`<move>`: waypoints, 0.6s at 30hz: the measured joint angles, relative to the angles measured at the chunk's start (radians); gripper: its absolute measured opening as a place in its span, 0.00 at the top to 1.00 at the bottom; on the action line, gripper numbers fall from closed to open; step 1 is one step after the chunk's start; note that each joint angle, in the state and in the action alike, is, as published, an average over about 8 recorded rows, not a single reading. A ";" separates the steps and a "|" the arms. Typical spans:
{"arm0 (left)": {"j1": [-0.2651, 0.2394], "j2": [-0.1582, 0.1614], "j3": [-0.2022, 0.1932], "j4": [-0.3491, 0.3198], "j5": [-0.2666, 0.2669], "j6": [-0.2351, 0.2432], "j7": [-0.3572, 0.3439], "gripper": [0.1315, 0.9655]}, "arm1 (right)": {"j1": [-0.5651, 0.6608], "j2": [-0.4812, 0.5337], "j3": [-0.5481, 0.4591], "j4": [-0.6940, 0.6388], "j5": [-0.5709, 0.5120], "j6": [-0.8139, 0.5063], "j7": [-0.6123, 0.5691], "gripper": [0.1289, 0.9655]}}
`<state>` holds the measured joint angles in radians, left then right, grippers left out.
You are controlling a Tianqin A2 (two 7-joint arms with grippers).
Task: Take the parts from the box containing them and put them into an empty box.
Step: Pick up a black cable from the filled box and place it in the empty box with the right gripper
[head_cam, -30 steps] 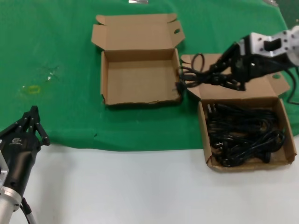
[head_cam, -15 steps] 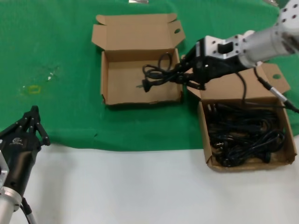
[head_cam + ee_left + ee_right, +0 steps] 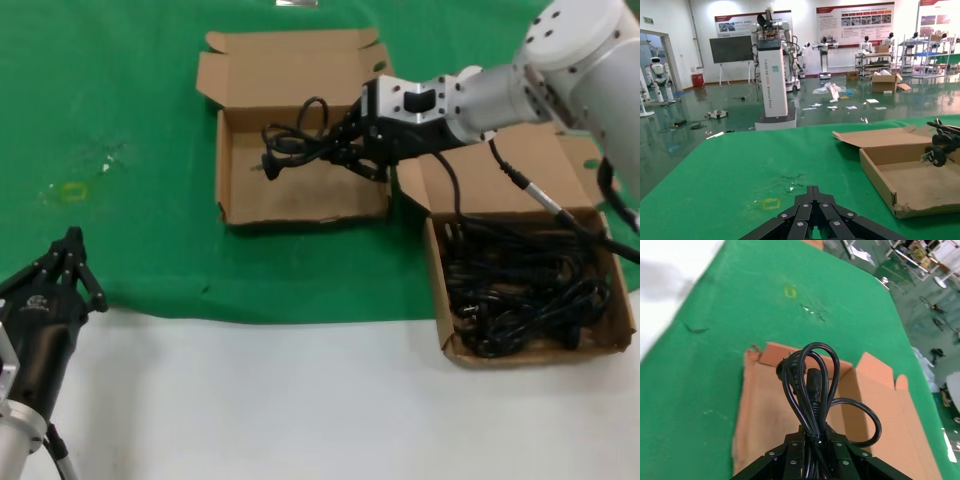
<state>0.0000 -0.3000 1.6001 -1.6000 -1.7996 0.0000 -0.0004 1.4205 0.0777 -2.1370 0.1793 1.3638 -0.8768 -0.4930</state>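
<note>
My right gripper (image 3: 345,146) is shut on a bundled black power cable (image 3: 295,145) and holds it above the inside of the empty box (image 3: 232,190), a shallow brown cardboard tray with its lid open. In the right wrist view the cable (image 3: 807,382) loops out from the gripper (image 3: 812,434) over the empty box (image 3: 760,415). The box containing the parts (image 3: 612,262) sits at the right, filled with several black cables (image 3: 520,285). My left gripper (image 3: 72,250) is shut and parked at the near left, over the green cloth near its edge; it shows low in the left wrist view (image 3: 813,193).
A green cloth (image 3: 120,120) covers the far part of the white table (image 3: 300,400). A small yellow mark (image 3: 70,190) lies on the cloth at the left. The empty box's edge shows in the left wrist view (image 3: 880,172).
My right gripper has carried the cable bundle leftward from above the full box's lid to over the empty box. The left arm has not moved.
</note>
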 joint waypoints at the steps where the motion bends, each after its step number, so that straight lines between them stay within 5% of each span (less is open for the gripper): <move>1: 0.000 0.000 0.000 0.000 0.000 0.000 0.000 0.99 | 0.007 -0.012 0.005 -0.026 0.004 0.017 -0.015 0.90; 8: 0.000 0.000 0.000 0.000 0.000 0.000 0.000 0.99 | 0.018 -0.063 -0.022 -0.106 0.066 0.136 -0.067 0.90; 18: 0.000 0.000 0.000 0.000 0.000 0.000 0.000 0.99 | -0.025 -0.077 -0.285 -0.068 0.338 0.259 -0.073 0.90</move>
<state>0.0000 -0.3000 1.6000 -1.6000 -1.7997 0.0000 -0.0003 1.3957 0.0010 -2.4216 0.1109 1.7018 -0.6182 -0.5664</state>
